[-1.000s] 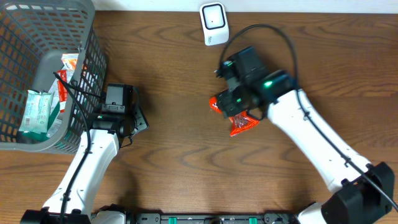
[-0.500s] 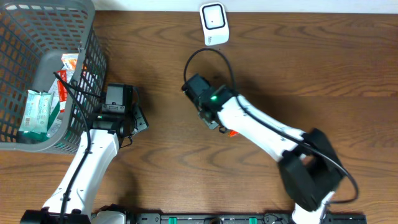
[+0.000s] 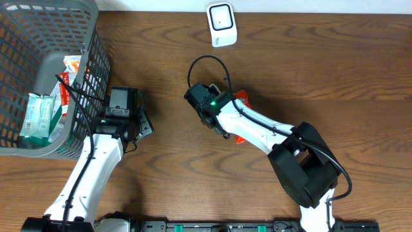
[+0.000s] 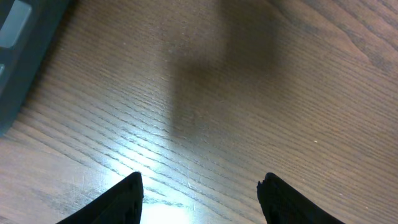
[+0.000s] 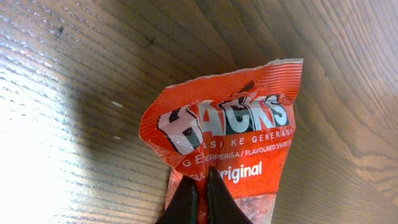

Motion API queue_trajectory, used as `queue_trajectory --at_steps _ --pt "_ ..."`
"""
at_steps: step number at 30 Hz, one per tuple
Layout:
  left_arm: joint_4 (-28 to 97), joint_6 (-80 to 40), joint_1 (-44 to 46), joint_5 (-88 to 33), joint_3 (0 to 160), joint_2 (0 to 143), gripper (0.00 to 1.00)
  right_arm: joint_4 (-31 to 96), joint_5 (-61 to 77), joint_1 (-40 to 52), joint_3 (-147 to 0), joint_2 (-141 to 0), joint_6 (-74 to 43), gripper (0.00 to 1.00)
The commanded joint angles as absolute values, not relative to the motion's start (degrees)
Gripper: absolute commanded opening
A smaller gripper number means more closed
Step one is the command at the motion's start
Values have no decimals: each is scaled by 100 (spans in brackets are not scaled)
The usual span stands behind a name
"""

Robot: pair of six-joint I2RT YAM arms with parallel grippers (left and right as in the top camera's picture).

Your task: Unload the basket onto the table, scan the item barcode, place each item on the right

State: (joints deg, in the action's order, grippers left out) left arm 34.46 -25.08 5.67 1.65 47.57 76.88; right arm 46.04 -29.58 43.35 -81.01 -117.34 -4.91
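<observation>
right tool [image 5: 200, 182] closed over red packet [image 5: 231, 134] | wood-grain table [image 5: 62, 93] (glare)

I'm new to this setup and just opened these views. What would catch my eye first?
The red Hacks packet in the middle of the scene, with the right gripper shut on one end of it. Next, the white scanner at the far edge, and the grey basket holding packets at the left.
</observation>
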Motion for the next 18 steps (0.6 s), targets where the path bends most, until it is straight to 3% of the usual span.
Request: queue_trajectory --at_steps 1,11,14,18 --pt "3463 -2473 543 215 4705 7749 62 4683 -2639 4287 -8200 -11264 -576 1" --pt "3465 -2473 543 215 4705 7749 62 5026 287 3000 -8211 -9404 -1057 2" --pt "3463 -2475 543 215 4705 7749 62 5172 548 2851 -8191 -9389 -1022 37" --pt "3446 -2475 543 213 4705 7749 62 5100 156 3103 -8051 -9607 -1024 54"
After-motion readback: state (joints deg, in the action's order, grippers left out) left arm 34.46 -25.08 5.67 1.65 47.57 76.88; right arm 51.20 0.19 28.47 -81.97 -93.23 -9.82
